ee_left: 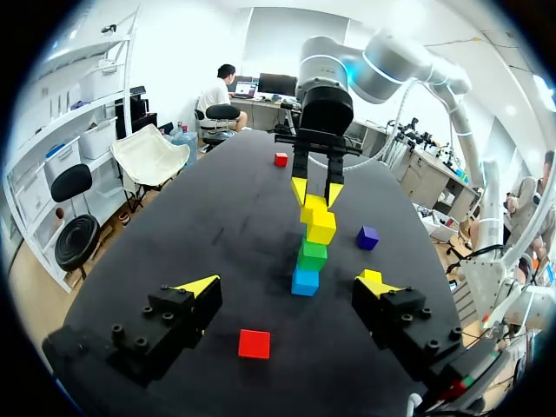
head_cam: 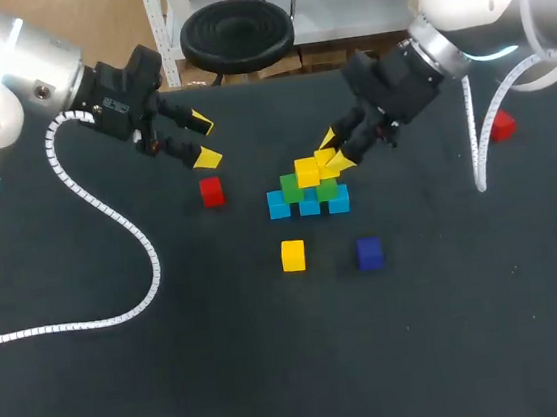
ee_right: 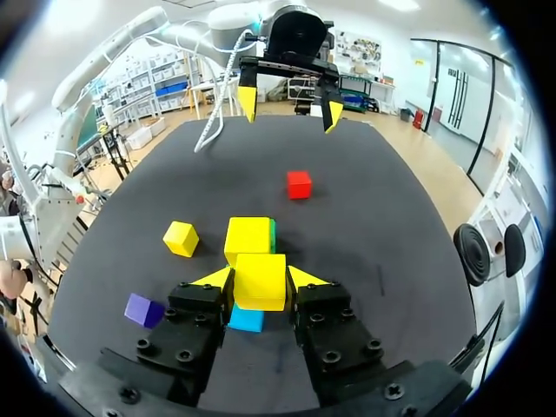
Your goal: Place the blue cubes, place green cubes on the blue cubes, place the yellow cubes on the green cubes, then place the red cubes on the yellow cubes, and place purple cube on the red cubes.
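Note:
Three blue cubes lie in a row mid-table. Two green cubes rest on them, and one yellow cube sits on the green ones. My right gripper is over the right end of this pile, shut on a second yellow cube that is a little higher than the placed yellow cube. My left gripper hangs open and empty to the left of the pile, above a red cube. A third yellow cube and a purple cube lie in front of the pile.
A second red cube lies far right, beside my right arm's white cable. My left arm's white cable trails across the left of the dark table.

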Tool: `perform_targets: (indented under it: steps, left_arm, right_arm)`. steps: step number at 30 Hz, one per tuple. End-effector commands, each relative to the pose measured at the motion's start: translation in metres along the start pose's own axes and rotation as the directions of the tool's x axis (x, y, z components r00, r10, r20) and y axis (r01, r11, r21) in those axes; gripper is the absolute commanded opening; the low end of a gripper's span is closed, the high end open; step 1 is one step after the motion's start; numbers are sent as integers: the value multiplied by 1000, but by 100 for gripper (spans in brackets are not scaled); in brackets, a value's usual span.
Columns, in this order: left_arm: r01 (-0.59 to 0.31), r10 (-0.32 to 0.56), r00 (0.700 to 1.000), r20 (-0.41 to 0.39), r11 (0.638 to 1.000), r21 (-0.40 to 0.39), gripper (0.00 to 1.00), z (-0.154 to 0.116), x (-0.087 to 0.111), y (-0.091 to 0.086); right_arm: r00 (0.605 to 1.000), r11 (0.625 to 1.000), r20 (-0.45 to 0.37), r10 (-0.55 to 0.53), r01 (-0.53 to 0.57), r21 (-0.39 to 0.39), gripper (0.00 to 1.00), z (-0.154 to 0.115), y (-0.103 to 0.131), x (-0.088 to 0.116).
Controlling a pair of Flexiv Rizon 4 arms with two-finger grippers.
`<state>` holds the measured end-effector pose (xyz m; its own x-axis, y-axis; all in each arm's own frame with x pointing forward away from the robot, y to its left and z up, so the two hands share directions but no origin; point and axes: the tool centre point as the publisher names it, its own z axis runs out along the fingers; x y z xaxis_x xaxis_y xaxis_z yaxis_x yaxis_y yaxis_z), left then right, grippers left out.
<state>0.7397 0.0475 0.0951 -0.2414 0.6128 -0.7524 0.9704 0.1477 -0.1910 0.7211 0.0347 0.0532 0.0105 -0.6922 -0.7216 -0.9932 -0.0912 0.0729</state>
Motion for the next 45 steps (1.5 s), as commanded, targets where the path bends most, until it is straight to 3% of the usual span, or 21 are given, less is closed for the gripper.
perform_targets:
  steps: [1,45]
  left_arm:
    - [1,-1,1000,-3,1000,3,100,0,0,2]
    - [1,-1,1000,-3,1000,3,100,0,0,2]
  right_arm:
    - [1000,1000,-6,8,-8,17,0,-1,7,0]
    - [1000,999,1,21,-21,41,0,2,9,3]
